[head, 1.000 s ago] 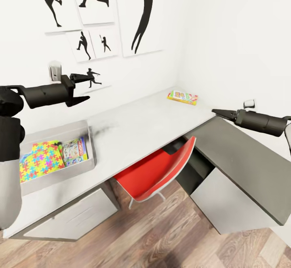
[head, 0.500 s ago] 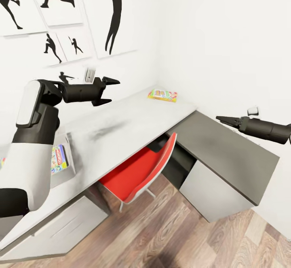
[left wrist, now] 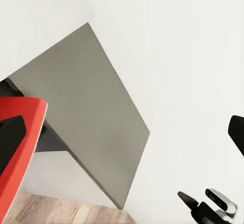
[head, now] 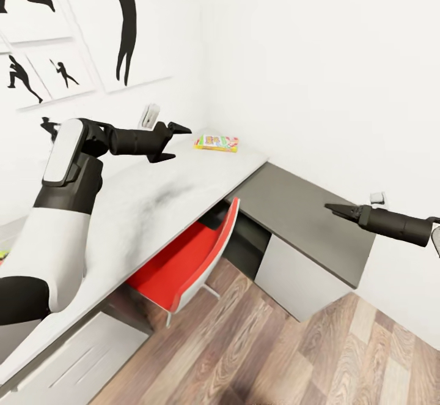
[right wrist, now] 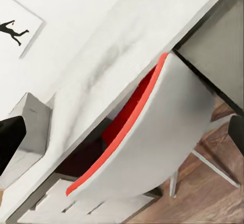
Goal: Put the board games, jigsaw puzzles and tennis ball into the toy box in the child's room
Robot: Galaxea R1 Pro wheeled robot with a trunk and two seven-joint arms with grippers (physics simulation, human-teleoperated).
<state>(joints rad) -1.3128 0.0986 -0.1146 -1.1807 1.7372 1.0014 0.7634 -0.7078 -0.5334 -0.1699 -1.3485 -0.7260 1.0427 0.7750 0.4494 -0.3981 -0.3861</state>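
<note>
We saw the long light-grey bench [head: 183, 191] run from the near left toward the far corner, where it met the lower dark-grey top [head: 299, 221] with its pale cabinet front. A red chair [head: 189, 264] was tucked under the light-grey part, above the wood plank floor [head: 256, 356]. Black silhouette pictures [head: 122, 19] hung on the white wall to the left.

Our left arm reached out over the bench, and the left gripper [head: 174, 143] had its jaws spread wide with nothing between them. One board game [head: 217, 142], a flat colourful box, lay on the bench close to the far corner, just beyond and to the right of those jaws and apart from them. Our right gripper [head: 333, 208] hung above the dark-grey top, well apart from the box, with its jaws spread wide and holding nothing.

In the right wrist view a pale grey corner of the toy box [right wrist: 30, 127] stood on the bench; its inside was hidden. The print on the board game was too small to read, and our own left arm covered the near left of the bench.
</note>
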